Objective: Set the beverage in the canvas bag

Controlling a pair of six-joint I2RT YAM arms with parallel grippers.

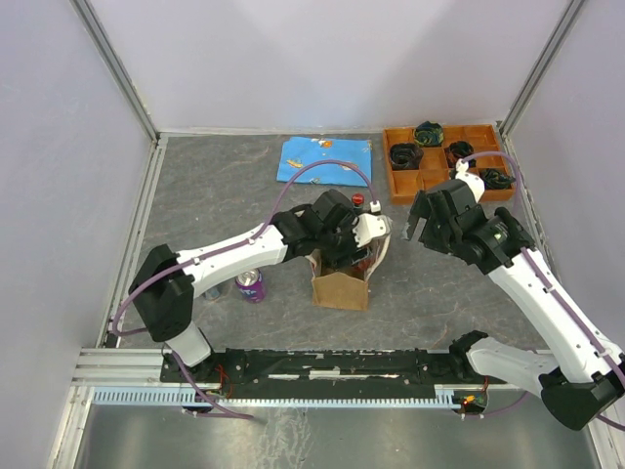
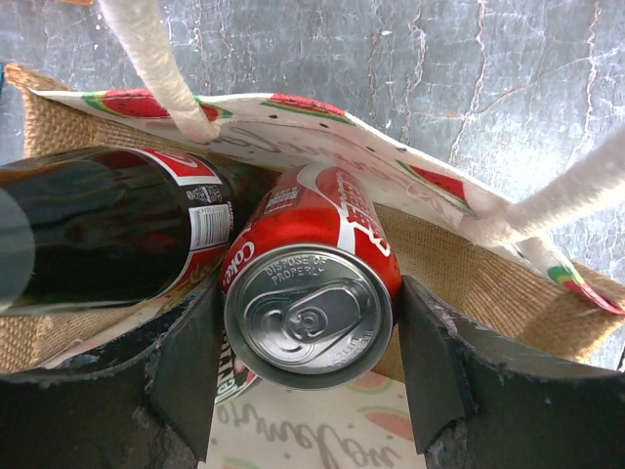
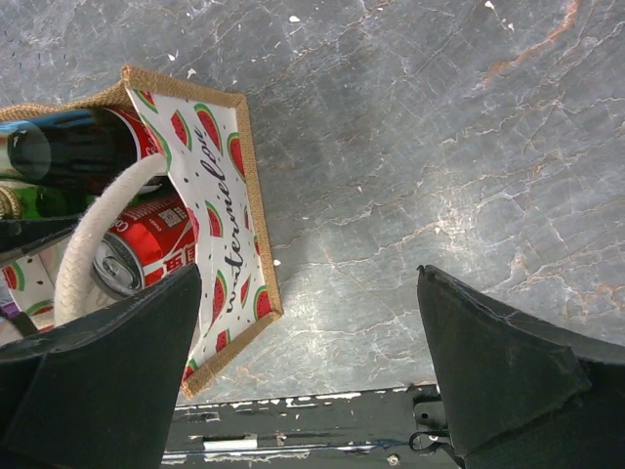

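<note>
Left claw (image 2: 311, 327) is gripping a red aluminium can (image 2: 312, 293) inside the tan burlap tote (image 2: 459, 254) for release; right claw (image 3: 309, 283) is gaping.

The canvas bag (image 2: 459, 259) is coarse, matt weave. The red can (image 2: 311, 311) is glossy metal; the dark bottle (image 2: 98, 230) shines, perhaps glass.
</note>
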